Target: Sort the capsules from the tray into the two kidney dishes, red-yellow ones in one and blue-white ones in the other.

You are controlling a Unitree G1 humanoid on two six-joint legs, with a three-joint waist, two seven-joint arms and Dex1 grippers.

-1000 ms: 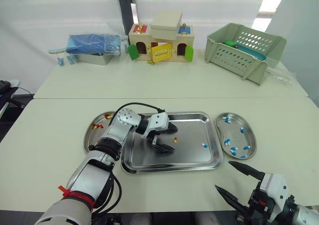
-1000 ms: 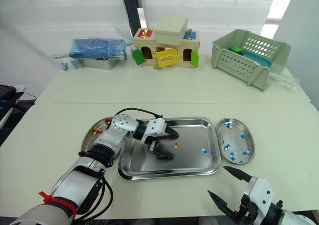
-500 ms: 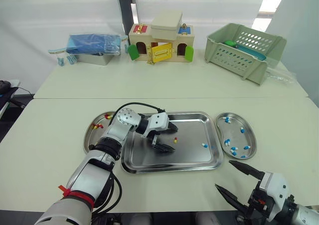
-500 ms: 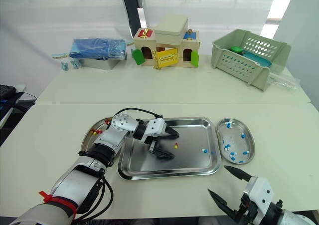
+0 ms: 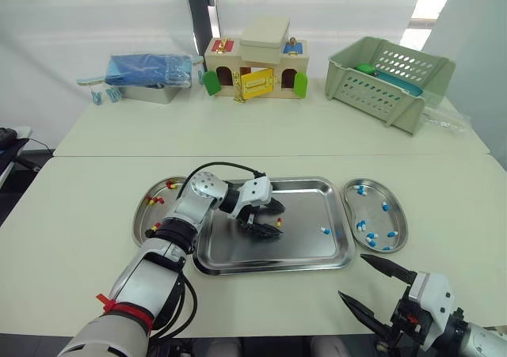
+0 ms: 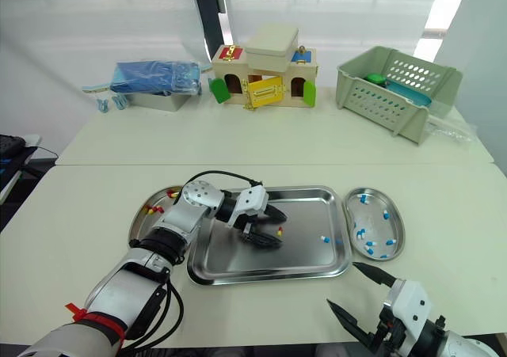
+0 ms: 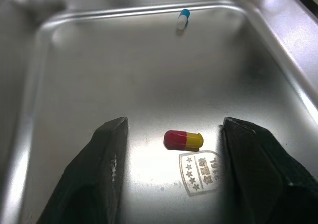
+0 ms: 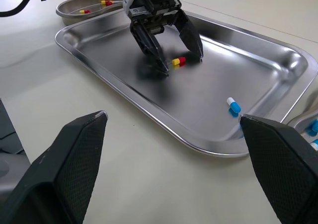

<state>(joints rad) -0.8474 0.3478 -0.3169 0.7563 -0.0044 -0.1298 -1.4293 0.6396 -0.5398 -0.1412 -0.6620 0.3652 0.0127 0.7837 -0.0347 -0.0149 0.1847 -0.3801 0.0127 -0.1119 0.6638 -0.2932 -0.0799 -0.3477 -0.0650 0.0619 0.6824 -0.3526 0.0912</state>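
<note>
A red-yellow capsule (image 7: pixel 184 139) lies on the floor of the steel tray (image 5: pixel 301 250), near the centre. My left gripper (image 5: pixel 272 222) is open and low over the tray, one finger on each side of that capsule without touching it. A blue-white capsule (image 5: pixel 325 231) rests near the tray's right wall. The left kidney dish (image 5: pixel 145 218) holds a few red-yellow capsules. Several blue-white ones lie in the right kidney dish (image 5: pixel 398 214). My right gripper (image 5: pixel 354 276) hangs open over the table's front edge, holding nothing.
On the far table stand a blue bag on a metal box (image 5: pixel 149 78), a toy house (image 5: pixel 255 58) and a green basket (image 5: pixel 390 80). Bare tabletop lies in front of the tray and on both sides of the dishes.
My left gripper has shifted right and forward, and its fingers have partly closed around the red-yellow capsule that already lay between them. The right gripper has barely moved.
</note>
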